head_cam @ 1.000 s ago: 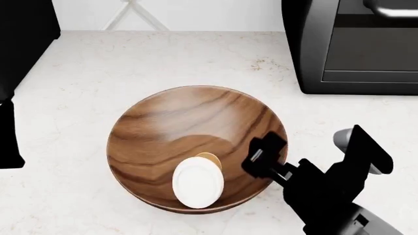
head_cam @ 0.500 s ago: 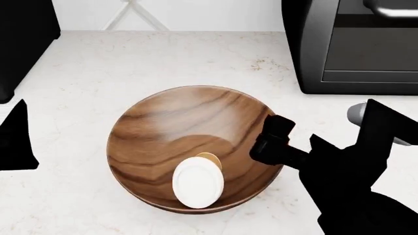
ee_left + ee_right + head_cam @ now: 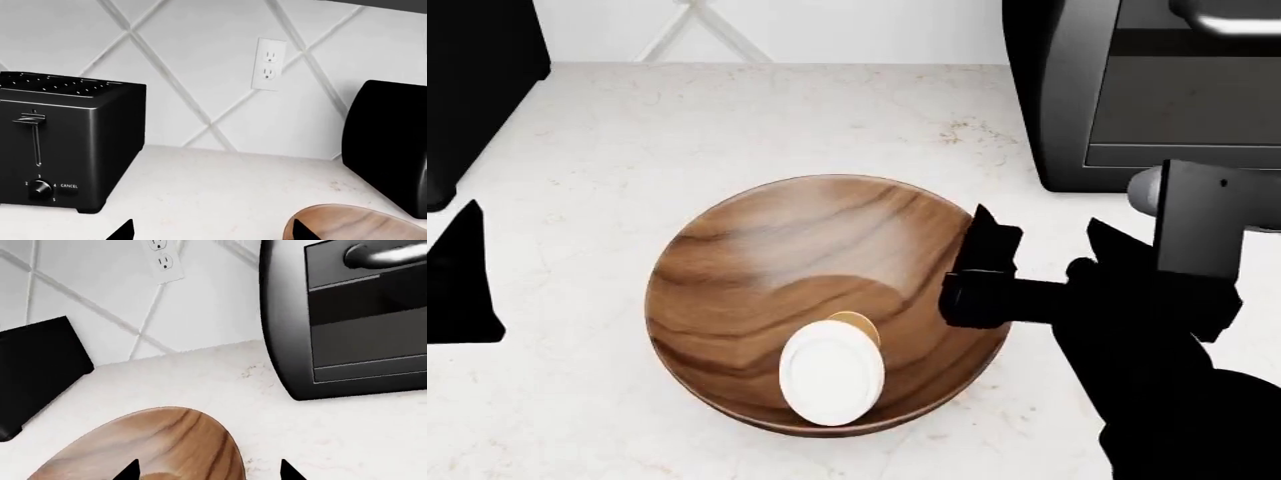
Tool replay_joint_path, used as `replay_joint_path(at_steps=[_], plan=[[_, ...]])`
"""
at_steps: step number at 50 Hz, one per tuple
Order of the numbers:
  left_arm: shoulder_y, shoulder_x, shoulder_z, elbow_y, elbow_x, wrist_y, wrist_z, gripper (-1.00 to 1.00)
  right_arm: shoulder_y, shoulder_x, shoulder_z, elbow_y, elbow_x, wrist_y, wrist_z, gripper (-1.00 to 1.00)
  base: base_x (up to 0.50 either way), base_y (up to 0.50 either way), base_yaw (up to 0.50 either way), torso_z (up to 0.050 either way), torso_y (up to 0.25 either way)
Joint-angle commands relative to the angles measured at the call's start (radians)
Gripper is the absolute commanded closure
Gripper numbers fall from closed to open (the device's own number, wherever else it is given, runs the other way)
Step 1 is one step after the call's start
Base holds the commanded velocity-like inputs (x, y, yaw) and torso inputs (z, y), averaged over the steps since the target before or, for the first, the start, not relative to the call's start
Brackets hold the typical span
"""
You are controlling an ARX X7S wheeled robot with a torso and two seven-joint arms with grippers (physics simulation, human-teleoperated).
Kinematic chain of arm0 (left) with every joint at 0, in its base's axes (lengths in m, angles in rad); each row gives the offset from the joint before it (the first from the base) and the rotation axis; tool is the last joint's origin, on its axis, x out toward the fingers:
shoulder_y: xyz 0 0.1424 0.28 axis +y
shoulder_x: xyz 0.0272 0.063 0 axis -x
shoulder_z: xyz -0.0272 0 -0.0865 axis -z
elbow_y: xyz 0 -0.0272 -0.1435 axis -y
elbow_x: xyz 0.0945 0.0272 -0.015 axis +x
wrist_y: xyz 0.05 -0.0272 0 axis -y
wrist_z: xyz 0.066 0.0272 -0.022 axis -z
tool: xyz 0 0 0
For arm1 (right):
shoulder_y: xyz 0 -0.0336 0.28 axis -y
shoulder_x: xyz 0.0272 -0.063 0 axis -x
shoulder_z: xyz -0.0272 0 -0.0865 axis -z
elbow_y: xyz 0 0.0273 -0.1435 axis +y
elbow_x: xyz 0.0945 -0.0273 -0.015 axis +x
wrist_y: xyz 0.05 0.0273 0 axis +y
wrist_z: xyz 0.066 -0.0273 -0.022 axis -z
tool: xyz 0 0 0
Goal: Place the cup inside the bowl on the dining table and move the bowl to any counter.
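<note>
The wooden bowl (image 3: 814,260) rests on the marbled counter (image 3: 601,150). The cup (image 3: 831,372) lies tipped inside it at the near side, white lid up. My right gripper (image 3: 977,268) hovers at the bowl's right rim. In the right wrist view it (image 3: 208,472) is open, and the bowl (image 3: 160,445) rim passes between its spread fingertips (image 3: 127,472). My left gripper (image 3: 465,270) is at the left edge, apart from the bowl. It (image 3: 213,232) is open over bare counter, with the bowl (image 3: 360,222) beside one fingertip. The dining table is out of view.
A dark oven-like appliance (image 3: 1154,95) stands on the counter at the back right, close behind my right arm. A black toaster (image 3: 67,145) stands at the back left against the tiled wall (image 3: 200,65). A wall outlet (image 3: 269,65) sits between them.
My right gripper has risen and turned beside the bowl's right rim, and the arm has swung up toward the oven. The left gripper has shifted slightly at the left edge. Bowl and cup stay put.
</note>
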Motion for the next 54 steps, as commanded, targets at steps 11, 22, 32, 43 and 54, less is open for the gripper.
replay_joint_path(at_steps=[11,22,32,43,54], plan=[[-0.047,0.002,0.012,-0.024,-0.046,-0.047,-0.034,-1.00,-0.149,0.150,-0.063,-0.259,-0.294,-0.143,-0.038,-1.00,0.00,0.00,0.00,0.000,0.000],[-0.102,0.006,0.003,-0.024,-0.121,-0.111,-0.096,-1.00,-0.097,0.233,-0.029,-0.399,-0.211,-0.040,0.059,-1.00,0.00,0.00,0.00,0.000,0.000],[-0.222,0.002,0.012,-0.027,-0.202,-0.194,-0.169,-1.00,0.010,0.264,0.005,-0.430,-0.111,0.023,0.091,-1.00,0.00,0.00,0.00,0.000,0.000],[-0.424,0.006,0.074,-0.062,-0.238,-0.275,-0.228,-1.00,0.203,0.252,-0.009,-0.382,-0.050,0.100,0.092,-1.00,0.00,0.00,0.00,0.000,0.000],[-0.674,0.036,0.143,-0.188,-0.252,-0.345,-0.232,-1.00,0.363,0.247,-0.034,-0.296,-0.035,0.164,0.062,-1.00,0.00,0.00,0.00,0.000,0.000]])
